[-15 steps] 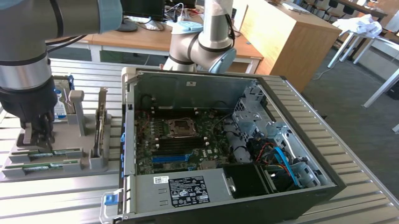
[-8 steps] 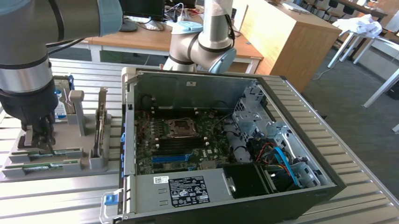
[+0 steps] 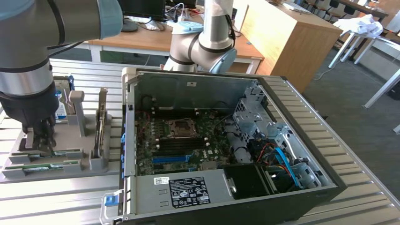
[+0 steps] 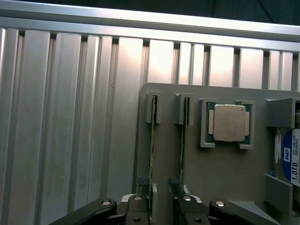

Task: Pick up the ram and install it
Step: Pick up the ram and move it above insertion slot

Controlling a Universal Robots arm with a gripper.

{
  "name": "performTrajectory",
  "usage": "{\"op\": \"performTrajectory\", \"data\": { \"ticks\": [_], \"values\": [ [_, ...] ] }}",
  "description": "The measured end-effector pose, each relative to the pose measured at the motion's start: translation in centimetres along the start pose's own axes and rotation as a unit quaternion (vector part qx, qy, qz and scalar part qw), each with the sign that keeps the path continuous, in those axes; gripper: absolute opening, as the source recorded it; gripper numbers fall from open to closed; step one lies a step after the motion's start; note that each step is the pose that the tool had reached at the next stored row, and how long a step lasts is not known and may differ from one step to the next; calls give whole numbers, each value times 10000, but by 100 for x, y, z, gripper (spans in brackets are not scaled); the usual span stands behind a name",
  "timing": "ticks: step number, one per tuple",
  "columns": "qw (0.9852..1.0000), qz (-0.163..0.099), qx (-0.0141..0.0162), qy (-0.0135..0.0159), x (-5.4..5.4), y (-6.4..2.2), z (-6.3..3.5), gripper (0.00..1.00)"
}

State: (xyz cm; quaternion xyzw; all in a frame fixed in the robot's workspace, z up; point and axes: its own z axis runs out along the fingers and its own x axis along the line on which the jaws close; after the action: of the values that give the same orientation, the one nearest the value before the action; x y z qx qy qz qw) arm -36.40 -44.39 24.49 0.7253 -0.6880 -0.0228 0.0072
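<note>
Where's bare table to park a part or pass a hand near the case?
Bare table slats on the camera side of the grey holder, and the strip along the PC case on the exterior view's right. Holder is crowded: ram sticks, hard drive, tool over it.

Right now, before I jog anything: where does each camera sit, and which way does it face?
Exterior view: high and off the arm, looking down on the open computer case and the grey tray at the exterior view's left; the arm links and tool show.
Wrist view: on the wrist, looking straight down on the tray, ram sticks and processor; the tool shows, standing open.
Shared: tray and tool.
</note>
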Motion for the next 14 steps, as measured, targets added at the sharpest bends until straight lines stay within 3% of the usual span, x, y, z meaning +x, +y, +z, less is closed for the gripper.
{"op": "performTrajectory", "data": {
  "ticks": [14],
  "values": [
    [10000,0,0,0,2,-3,78,30]
  ]
}}
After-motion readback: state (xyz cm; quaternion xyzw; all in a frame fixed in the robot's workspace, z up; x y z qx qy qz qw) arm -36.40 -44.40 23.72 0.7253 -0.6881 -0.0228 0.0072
